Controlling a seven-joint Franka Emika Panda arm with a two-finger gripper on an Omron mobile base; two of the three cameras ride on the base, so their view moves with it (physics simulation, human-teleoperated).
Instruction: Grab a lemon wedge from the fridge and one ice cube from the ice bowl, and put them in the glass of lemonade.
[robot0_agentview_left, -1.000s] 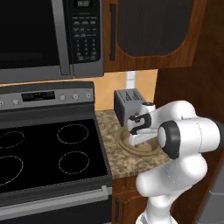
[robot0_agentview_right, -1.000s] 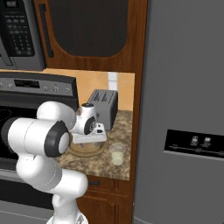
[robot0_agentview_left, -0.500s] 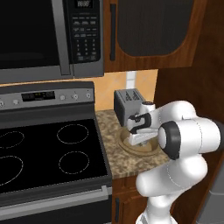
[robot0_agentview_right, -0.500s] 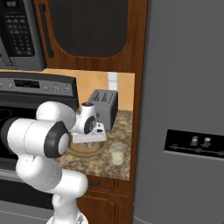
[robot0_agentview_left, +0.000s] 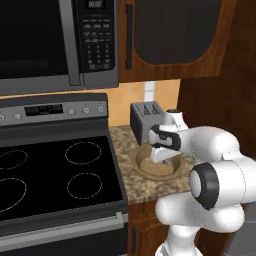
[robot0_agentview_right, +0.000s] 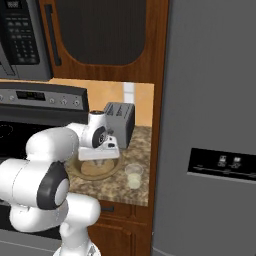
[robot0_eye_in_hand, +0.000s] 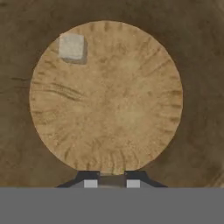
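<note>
Jaws that were standing wide a second ago are now closing down to a narrow gap as the white arm's two-finger gripper (robot0_eye_in_hand: 112, 175) is rising out of the wide, shallow tan wooden ice bowl (robot0_agentview_left: 142, 169) in front of the grey toaster (robot0_agentview_left: 145, 117). Whether anything is being pinched between the tips cannot be told. One pale, translucent ice cube (robot0_eye_in_hand: 71, 46) is lying loose on the bowl floor at 11 o'clock in the hand view, well apart from the tips; it is squarish, with no long axis, its edges running square to the frame. The ice-picking step is seemingly under way. Next comes a grip on the cube, then a carry to the small clear glass of lemonade (robot0_agentview_right: 133, 176) just beside the bowl.
</note>
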